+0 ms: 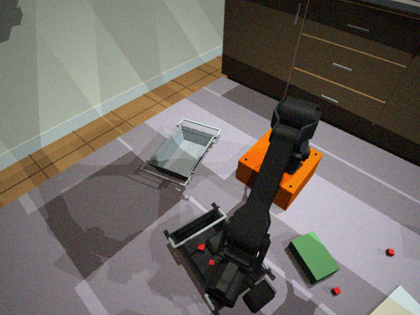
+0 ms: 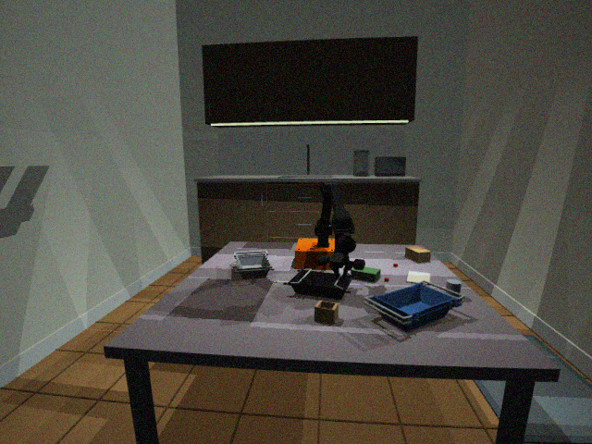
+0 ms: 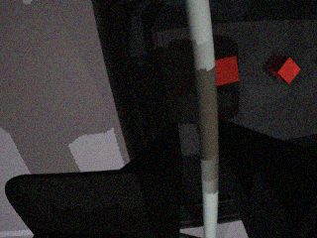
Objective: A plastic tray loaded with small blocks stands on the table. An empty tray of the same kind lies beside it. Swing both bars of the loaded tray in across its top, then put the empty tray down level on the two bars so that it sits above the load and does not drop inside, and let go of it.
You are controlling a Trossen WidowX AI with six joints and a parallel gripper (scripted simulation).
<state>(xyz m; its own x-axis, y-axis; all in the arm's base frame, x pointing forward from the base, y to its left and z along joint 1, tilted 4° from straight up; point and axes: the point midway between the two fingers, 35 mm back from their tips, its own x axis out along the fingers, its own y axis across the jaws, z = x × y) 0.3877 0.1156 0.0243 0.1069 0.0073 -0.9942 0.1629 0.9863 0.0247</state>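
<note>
The loaded black tray (image 1: pixel 189 260) (image 2: pixel 311 287) (image 3: pixel 111 50) stands on the table with red blocks (image 1: pixel 201 247) (image 3: pixel 288 70) inside. Its far bar (image 1: pixel 200 231) lies swung in across the top. Its near bar (image 1: pixel 208 300) (image 3: pixel 208 114) leans inward over the tray; its exact tilt is hidden by the arm. My gripper (image 3: pixel 193 127) (image 2: pixel 340 273) is slightly open at that bar, which passes between the fingertips, nearer the right one, without a clear clamp. The empty grey tray (image 1: pixel 198 137) (image 2: pixel 251 262) stands apart at the far left, both bars out over its ends.
An orange box (image 1: pixel 259 163) (image 2: pixel 305 252) is under the arm's base. A green block (image 1: pixel 314 256) (image 2: pixel 367 274) and loose red cubes (image 1: pixel 390 252) lie right of the loaded tray. A blue tray (image 2: pixel 415 317) and a small wooden box (image 2: pixel 326 313) stand toward the exterior camera.
</note>
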